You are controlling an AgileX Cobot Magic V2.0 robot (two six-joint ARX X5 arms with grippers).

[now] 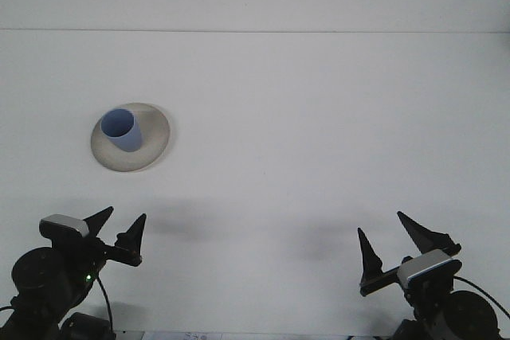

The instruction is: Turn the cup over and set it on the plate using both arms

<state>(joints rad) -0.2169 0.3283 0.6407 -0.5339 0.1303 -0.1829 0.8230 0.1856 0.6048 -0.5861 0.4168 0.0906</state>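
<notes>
White surface [319, 117] carries a blue cup [122, 129] upright on the plate [155, 142], far left; left gripper [116, 227] and right gripper [391, 238] rest near, fingers spread, grasping nothing; arms should hold clear.

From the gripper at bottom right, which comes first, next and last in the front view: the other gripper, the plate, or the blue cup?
Measured from the right gripper:
1. Left gripper, at bottom left, across the table.
2. Plate, at upper left; its near rim comes just before the cup.
3. Cup, standing on the plate, toward its far left side. It and the plate are nearly level.
</notes>
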